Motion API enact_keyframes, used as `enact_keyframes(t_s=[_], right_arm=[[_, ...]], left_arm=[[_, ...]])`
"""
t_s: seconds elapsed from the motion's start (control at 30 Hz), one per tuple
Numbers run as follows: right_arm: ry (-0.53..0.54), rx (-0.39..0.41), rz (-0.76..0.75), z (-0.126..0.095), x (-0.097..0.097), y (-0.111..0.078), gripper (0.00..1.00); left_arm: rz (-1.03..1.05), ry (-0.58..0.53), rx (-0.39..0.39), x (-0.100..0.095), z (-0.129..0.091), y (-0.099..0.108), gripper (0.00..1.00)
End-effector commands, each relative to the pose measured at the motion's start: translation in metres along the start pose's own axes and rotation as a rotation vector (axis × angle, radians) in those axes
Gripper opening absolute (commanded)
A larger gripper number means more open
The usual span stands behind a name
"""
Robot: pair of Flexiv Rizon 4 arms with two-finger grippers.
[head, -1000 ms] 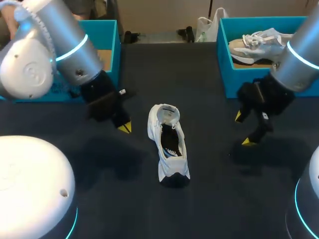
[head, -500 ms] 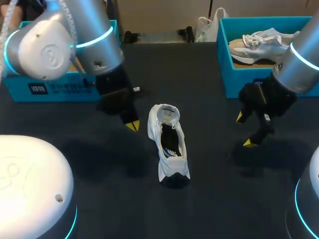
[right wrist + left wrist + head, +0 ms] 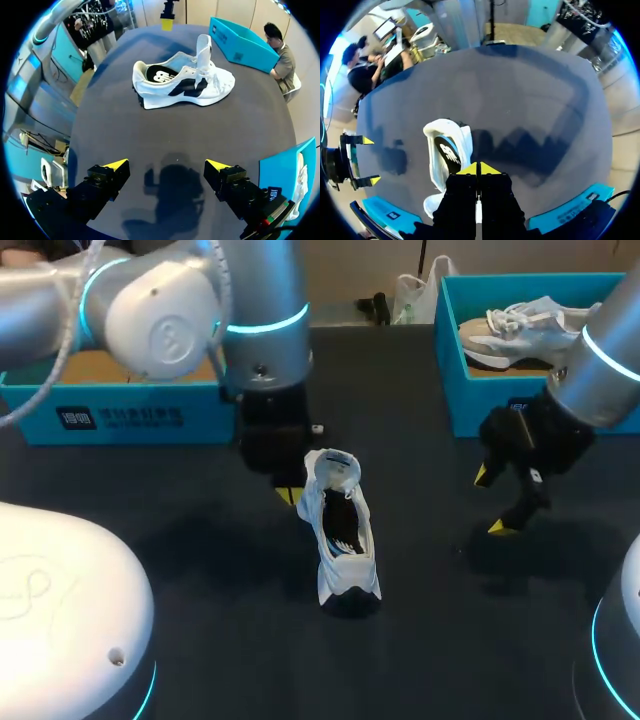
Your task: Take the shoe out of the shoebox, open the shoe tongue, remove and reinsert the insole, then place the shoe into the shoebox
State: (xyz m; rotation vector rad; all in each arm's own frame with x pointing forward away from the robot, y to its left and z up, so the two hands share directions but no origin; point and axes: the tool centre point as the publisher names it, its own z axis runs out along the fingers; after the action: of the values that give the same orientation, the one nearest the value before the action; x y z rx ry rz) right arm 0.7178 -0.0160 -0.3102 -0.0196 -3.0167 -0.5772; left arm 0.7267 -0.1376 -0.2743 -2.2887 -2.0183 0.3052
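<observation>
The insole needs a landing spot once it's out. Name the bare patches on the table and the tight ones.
Bare table lies between the shoe and the right gripper, between the left box and the right box at the far side, and on the near side of the shoe's heel. Crowded: the shoe's tongue, where the left gripper sits close.

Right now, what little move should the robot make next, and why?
Probably the left gripper should open its shut fingers and dip into the heel opening of the shoe. It hangs right by the tongue, which stands up, and the insole lies inside, not yet pulled out.
</observation>
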Motion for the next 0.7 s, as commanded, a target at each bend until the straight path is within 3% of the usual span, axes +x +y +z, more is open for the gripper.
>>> enact_keyframes(t_s=[0.03,0.23,0.4,0.53,0.7], right_arm=[[-0.002,0.003,0.0,0.001,0.001,0.001,1.0],[-0.002,0.003,0.0,0.001,0.001,0.001,1.0],[0.0,0.023,0.004,-0.011,0.0,-0.017,1.0],[0.02,0.028,-0.008,-0.016,-0.001,-0.027,1.0],[0.02,0.028,-0.008,-0.016,-0.001,-0.027,1.0]], left_arm=[[0.007,0.067,0.036,-0.006,0.001,0.014,0.0],[0.004,0.078,0.026,-0.01,0.004,0.015,0.0],[0.022,0.074,0.034,-0.02,0.01,0.012,0.0],[0.042,0.098,0.028,-0.029,0.02,0.011,0.0],[0.049,0.136,0.034,-0.041,0.039,0.012,0.0]])
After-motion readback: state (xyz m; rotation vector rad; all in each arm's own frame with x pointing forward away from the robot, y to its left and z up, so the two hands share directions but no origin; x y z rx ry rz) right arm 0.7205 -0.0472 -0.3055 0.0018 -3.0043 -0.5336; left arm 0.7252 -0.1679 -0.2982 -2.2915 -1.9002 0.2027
